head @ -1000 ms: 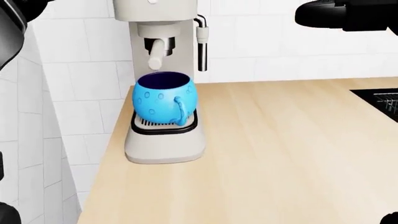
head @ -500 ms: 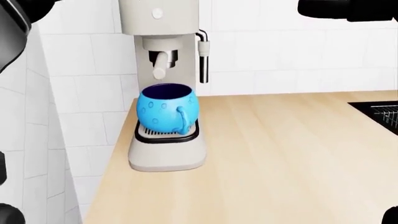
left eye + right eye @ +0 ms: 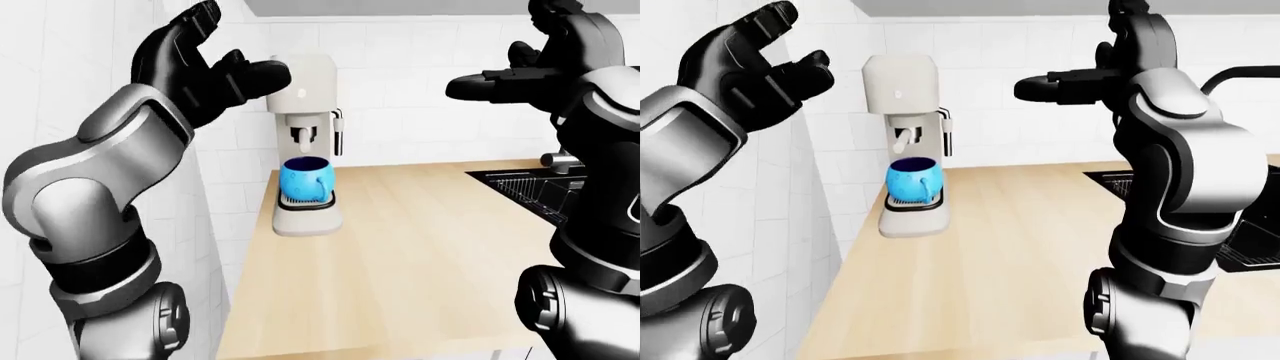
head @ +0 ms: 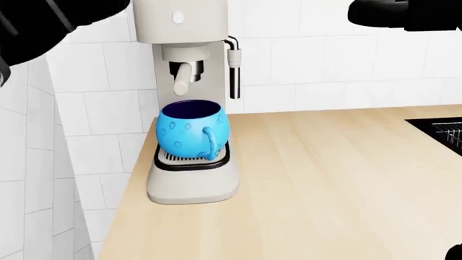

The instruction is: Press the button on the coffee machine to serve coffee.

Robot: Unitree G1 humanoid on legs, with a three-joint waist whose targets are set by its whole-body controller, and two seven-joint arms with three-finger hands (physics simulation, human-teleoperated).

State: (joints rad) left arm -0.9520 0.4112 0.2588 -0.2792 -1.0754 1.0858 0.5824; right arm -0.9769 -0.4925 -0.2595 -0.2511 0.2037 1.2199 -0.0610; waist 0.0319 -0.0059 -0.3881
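Counter (image 4: 339,179) is carrying the coffee machine (image 4: 189,97) by the tiled wall, blue mug (image 4: 190,129) sitting under its spout, button (image 4: 177,18) unobstructed. Left hand (image 3: 205,64) and right hand (image 3: 520,75) are hovering spread, touching nothing; sink (image 3: 540,195) lying rightward.

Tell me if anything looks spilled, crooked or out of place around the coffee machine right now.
Nothing stands out. The blue mug sits upright on the drip tray under the spout of the coffee machine, and the wooden counter shows no spills. Both hands are raised with open fingers, the left hand near the machine's top, the right hand well off to the right.
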